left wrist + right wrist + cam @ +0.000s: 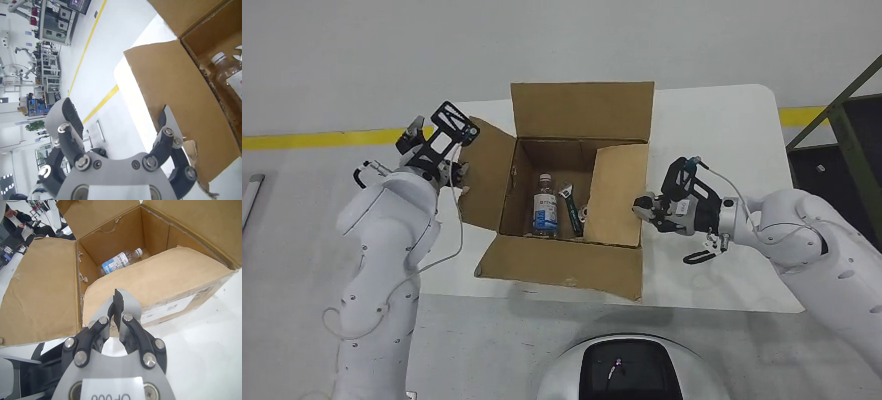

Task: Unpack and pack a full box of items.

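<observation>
An open cardboard box (pixel 562 265) stands mid-table with its right flap folded inward and the others spread. On its floor lie a clear bottle (pixel 544 205) with a white cap and blue-white label, and beside it a dark wrench (pixel 570 210). My left gripper (pixel 457 178) is open at the outside of the left flap (pixel 170 85), one finger (pixel 166 121) right against the cardboard; the bottle (pixel 226 72) shows past it. My right gripper (pixel 642 210) is shut, its fingertips (pixel 117 306) at the outer face of the right flap (pixel 151 279), with the bottle (pixel 119 261) beyond.
The white table (pixel 712 120) has bare surface to the right of the box and behind it. Its front edge runs just below the box. A dark metal frame (pixel 842 120) stands off the table's far right corner.
</observation>
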